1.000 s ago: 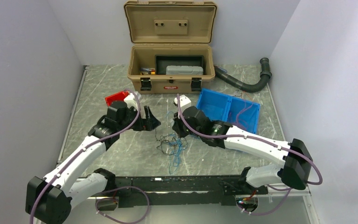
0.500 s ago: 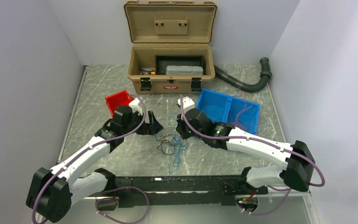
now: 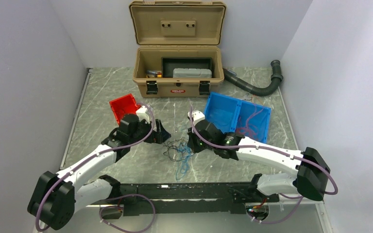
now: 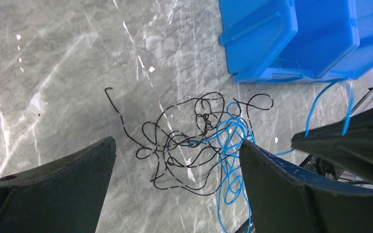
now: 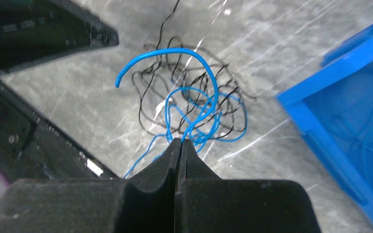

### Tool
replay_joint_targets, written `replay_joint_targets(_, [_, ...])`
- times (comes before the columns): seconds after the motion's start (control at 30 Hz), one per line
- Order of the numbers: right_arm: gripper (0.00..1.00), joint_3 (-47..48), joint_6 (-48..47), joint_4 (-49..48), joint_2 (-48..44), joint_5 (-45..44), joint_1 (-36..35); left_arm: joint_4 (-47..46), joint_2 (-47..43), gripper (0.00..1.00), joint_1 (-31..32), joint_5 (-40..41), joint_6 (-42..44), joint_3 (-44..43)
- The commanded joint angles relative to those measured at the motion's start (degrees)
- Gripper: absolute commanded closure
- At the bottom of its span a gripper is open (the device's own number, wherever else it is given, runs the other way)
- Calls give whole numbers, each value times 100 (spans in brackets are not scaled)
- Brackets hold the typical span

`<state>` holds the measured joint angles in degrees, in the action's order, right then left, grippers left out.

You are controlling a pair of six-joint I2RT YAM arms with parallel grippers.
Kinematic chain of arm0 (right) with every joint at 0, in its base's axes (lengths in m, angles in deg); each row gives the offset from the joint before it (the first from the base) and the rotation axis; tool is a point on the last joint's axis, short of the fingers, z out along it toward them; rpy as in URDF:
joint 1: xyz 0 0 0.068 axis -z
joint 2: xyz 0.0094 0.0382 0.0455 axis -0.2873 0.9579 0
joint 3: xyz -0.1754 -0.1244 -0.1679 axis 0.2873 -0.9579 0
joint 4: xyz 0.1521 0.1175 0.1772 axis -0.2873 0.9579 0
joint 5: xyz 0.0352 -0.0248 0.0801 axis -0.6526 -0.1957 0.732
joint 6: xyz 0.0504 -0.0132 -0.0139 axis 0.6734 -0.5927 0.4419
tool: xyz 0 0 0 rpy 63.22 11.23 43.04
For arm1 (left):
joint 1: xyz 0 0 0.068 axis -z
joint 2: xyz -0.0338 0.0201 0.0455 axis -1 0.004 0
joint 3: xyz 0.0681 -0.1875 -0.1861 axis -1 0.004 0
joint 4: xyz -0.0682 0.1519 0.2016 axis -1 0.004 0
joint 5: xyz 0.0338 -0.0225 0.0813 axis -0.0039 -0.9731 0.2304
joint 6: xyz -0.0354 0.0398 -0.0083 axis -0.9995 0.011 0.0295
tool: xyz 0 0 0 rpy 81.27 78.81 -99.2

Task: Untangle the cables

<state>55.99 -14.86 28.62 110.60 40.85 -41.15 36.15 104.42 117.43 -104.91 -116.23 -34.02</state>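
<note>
A small tangle of thin black and blue cables (image 3: pixel 178 149) lies on the marble table between my two arms. It shows in the left wrist view (image 4: pixel 194 141) and in the right wrist view (image 5: pixel 194 109). My left gripper (image 3: pixel 163 132) is open, just left of and above the tangle, its jaws wide apart (image 4: pixel 177 160) over the black strands. My right gripper (image 3: pixel 189 141) is shut on a blue cable (image 5: pixel 189 92) at the tangle's right edge; the strand arcs up from the fingertips (image 5: pixel 180 141). Thin red and blue wires lie in the blue bin (image 3: pixel 252 119).
A blue two-compartment bin (image 3: pixel 238 114) stands right of the tangle. A red bin (image 3: pixel 122 105) sits behind the left arm. An open tan toolbox (image 3: pixel 178 73) stands at the back, with a black corrugated hose (image 3: pixel 252 87) to its right. A black rail (image 3: pixel 184 191) runs along the front edge.
Both grippers have moved toward the tangle. The left gripper has lowered over the black strands. The right gripper has lowered to the tangle's right edge.
</note>
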Motion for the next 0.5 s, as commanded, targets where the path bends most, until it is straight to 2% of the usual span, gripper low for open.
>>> replay_joint_targets(0.0, [100, -164, 1, -623, -101, 1308, -21, -604, -57, 0, 63, 5, 300, 112])
replay_joint_targets(0.1, [95, -34, -297, -973, 46, 2408, -260, -753, 59, 0, 81, 7, 425, 163])
replay_joint_targets(0.17, [82, 195, -537, -879, 150, 2500, -562, -755, 116, 1, 81, 18, 501, 140])
replay_joint_targets(0.27, [50, 504, -690, -501, 303, 1940, -838, -738, 99, 1, 88, 2, 554, 123])
replay_joint_targets(0.3, [43, 524, -626, -428, 303, 1707, -840, -738, 92, 1, 88, -25, 562, 117])
replay_joint_targets(0.37, [36, 496, -487, -322, 249, 1137, -836, -695, 115, 1, 84, -84, 579, 80])
replay_joint_targets(0.47, [33, 392, -307, -199, 51, 489, -793, -584, 213, 1, 88, -206, 601, -3])
